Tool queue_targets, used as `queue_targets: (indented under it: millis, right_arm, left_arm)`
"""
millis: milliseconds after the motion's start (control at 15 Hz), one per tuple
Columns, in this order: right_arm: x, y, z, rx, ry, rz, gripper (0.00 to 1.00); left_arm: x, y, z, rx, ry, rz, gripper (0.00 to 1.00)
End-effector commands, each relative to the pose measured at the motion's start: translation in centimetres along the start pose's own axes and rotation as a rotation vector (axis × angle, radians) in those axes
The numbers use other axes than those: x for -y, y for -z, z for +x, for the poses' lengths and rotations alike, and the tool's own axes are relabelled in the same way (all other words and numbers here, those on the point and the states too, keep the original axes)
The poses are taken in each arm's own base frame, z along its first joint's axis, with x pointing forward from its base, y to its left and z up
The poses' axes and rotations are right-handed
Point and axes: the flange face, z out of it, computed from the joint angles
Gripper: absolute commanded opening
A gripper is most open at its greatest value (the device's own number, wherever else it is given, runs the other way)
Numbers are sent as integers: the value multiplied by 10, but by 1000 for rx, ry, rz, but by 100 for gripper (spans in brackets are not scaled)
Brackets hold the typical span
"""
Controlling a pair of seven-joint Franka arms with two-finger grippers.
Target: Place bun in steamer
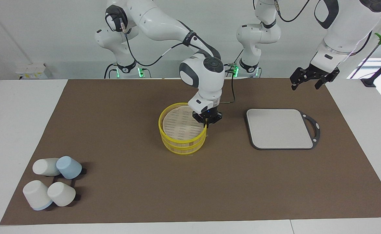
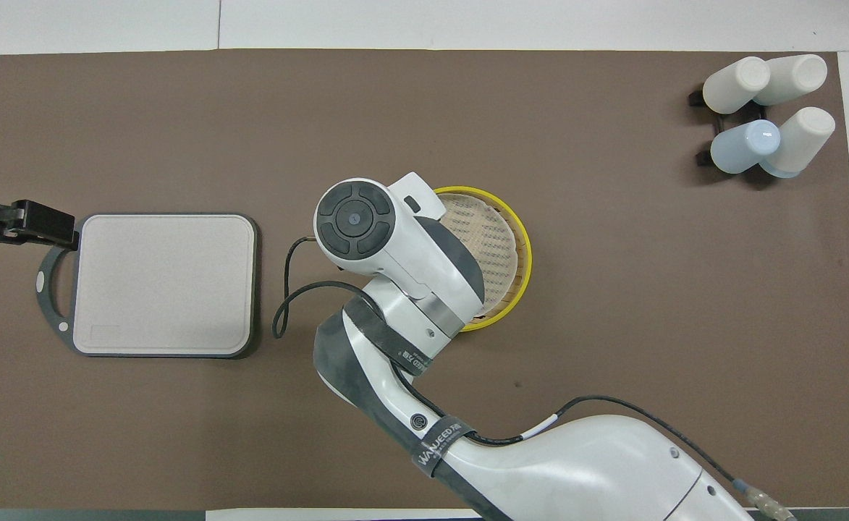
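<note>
The steamer [image 1: 184, 148] stands mid-table, a round basket with tan sides and yellow rims. Its matching lid [image 1: 180, 125] with a pale whitish top lies level on it; in the overhead view my right arm covers part of the lid [image 2: 493, 242]. My right gripper [image 1: 206, 124] is at the lid's yellow rim on the side toward the left arm's end, its fingertips pinched on that rim. No bun shows in either view. My left gripper [image 1: 310, 80] hangs open and holds nothing, in the air over the mat's edge by the board's handle [image 2: 26, 221].
A grey cutting board [image 1: 279, 128] with a dark handle lies toward the left arm's end. Several white and blue cups [image 1: 52, 183] lie on a black rack at the right arm's end, far from the robots. A black cable [image 2: 286, 289] loops between the board and the steamer.
</note>
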Motion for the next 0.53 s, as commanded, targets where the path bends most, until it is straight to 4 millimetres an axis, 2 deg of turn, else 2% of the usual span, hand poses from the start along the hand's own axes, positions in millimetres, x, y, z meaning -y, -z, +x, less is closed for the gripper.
queue_targets:
  millis: [0,200,267,333,467]
  right_arm:
    - [-12,-5,-4,-1,-21,-15,40]
    - [-11,14,5,-22,-29,2,67]
    - [-15,24,14,-35,-36,12,91]
    - [-24,35,26,-56,-33,11,100]
    - [-71,87,58,-116,-24,37,100]
  left_arm:
    - [2,6,2,-5,-14,11,100]
    - [4,6,3,-22,-9,-10,100]
    - [4,4,2,-23,-7,-11,100]
    - [4,2,2,-28,-7,-13,100]
    - [3,-1,3,-34,-8,-24,100]
